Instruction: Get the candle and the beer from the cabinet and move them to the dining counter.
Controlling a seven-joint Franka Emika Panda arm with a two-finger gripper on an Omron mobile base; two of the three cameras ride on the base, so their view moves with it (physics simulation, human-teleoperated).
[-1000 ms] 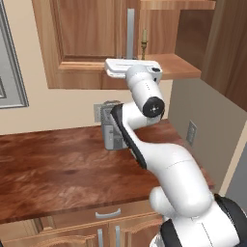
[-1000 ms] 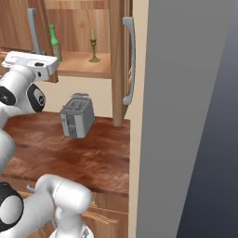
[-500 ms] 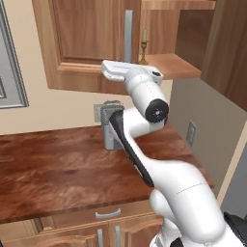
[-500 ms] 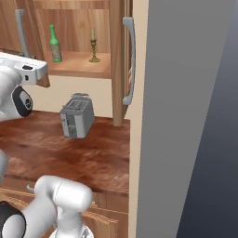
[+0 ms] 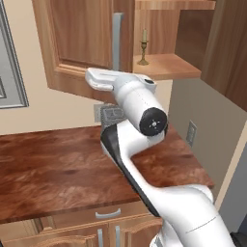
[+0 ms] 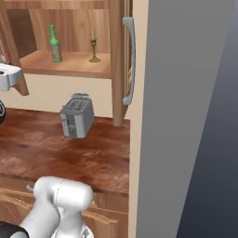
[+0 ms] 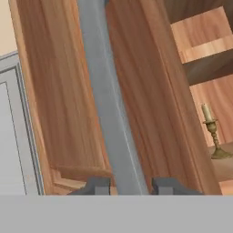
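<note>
The cabinet [image 6: 69,65] stands open, its shelf bare wood. On it the green beer [image 6: 55,44] is left of the candle [image 6: 93,46], a cream taper in a brass holder, also seen as the candle [image 5: 143,48] and the candle [image 7: 211,132]. My gripper [image 7: 131,185] is shut on the left door's vertical silver bar handle [image 7: 111,104], one fingertip on each side. That handle [image 5: 117,38] rises just above my white hand [image 5: 99,78]. The dining counter is out of view.
A grey toaster [image 6: 76,116] sits on the reddish wood counter [image 5: 58,164] under the cabinet. The right door [image 6: 118,60] with its bar handle [image 6: 129,60] hangs open beside a tall grey panel [image 6: 186,116]. A wall outlet [image 5: 191,133] is at right.
My hand has moved left with the handle and the left door has swung further open. In the right base view the arm has slid toward the left edge.
</note>
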